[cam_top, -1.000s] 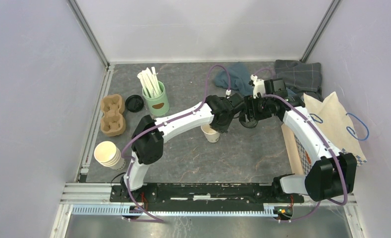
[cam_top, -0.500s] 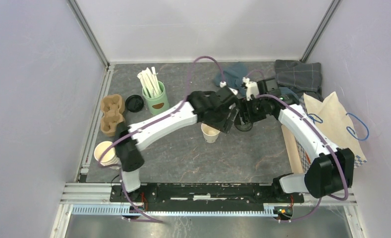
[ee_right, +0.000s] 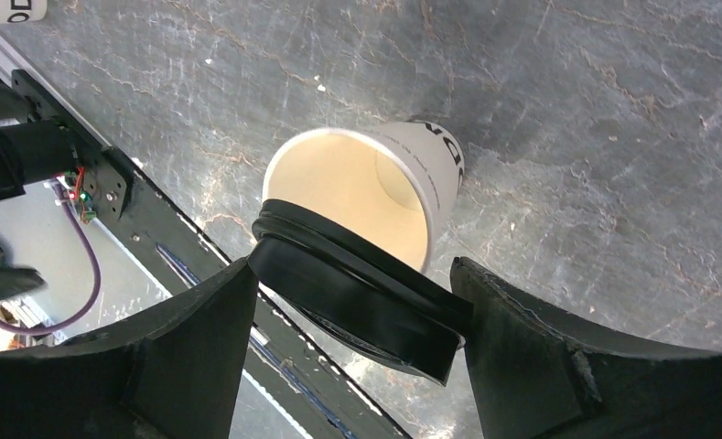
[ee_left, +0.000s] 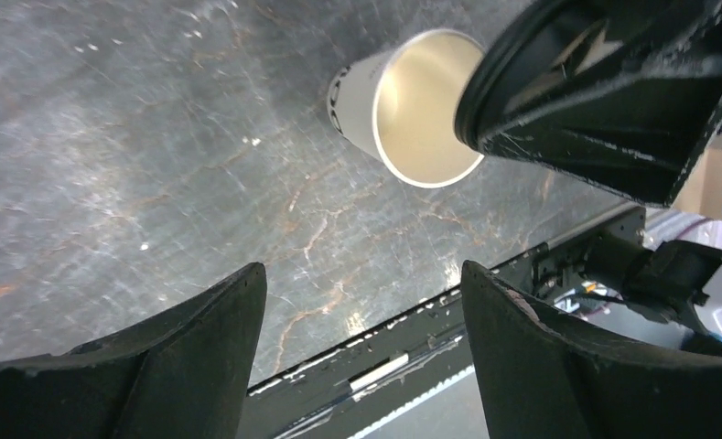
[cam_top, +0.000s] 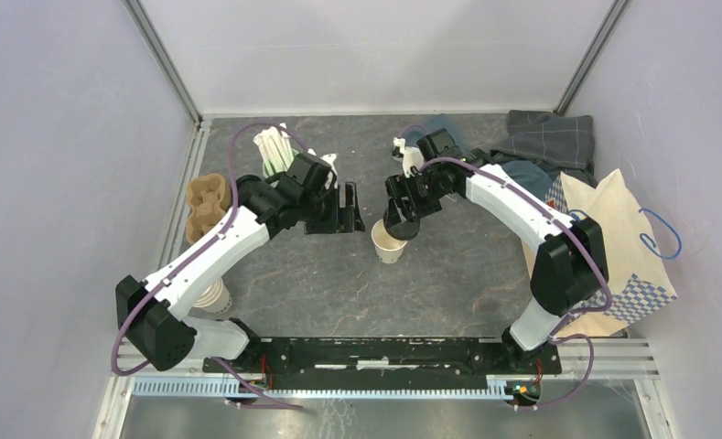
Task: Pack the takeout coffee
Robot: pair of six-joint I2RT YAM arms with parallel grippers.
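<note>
The takeout coffee's white paper cup (cam_top: 389, 245) stands open-topped on the dark table, mid-view; its cream inside shows in the left wrist view (ee_left: 403, 110) and the right wrist view (ee_right: 366, 183). My right gripper (cam_top: 401, 222) hangs just over the cup's rim, shut on the round black lid (ee_right: 357, 293), which sits tilted between both fingers. The lid's edge (ee_left: 485, 82) overlaps the cup mouth. My left gripper (cam_top: 350, 208) is a little left of the cup, open (ee_left: 364, 270), with nothing between its fingers.
A mint-green mug of white sticks (cam_top: 279, 151) stands behind the left arm. A brown cup carrier (cam_top: 206, 206) and a stack of cream cups (cam_top: 215, 297) are at the left. A paper bag (cam_top: 613, 238) lies at the right, folded cloths (cam_top: 544, 137) behind it.
The left gripper opened and swung left, away from the right gripper and the cup. The right gripper carried the lid leftwards to just above the cup.
</note>
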